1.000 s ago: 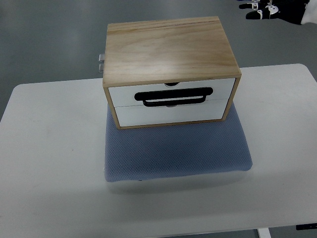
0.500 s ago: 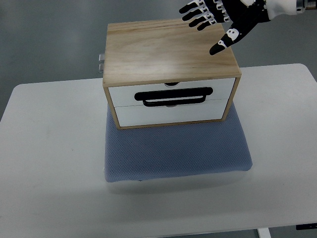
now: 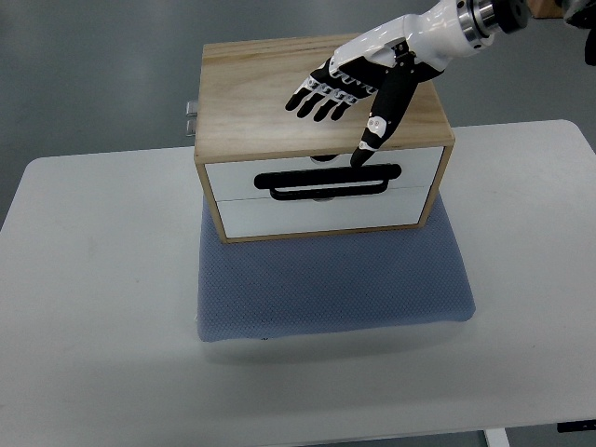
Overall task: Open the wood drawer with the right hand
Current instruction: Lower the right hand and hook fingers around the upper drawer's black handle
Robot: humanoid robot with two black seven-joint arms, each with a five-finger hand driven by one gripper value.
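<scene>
Right hand [image 3: 358,79] comes in from the upper right, over the top of the wood drawer box [image 3: 321,130]. Fingers [image 3: 321,98] extended and spread, grasping nothing; thumb [image 3: 377,130] points down past the front top edge, tip just above the black handle [image 3: 328,182]; contact cannot be confirmed. Box sits at the rear of a blue-grey mat [image 3: 331,279] on the white table [image 3: 93,279]. Two white drawer fronts, upper [image 3: 233,177] and lower [image 3: 279,214], both closed; contents hidden. No legible writing.
</scene>
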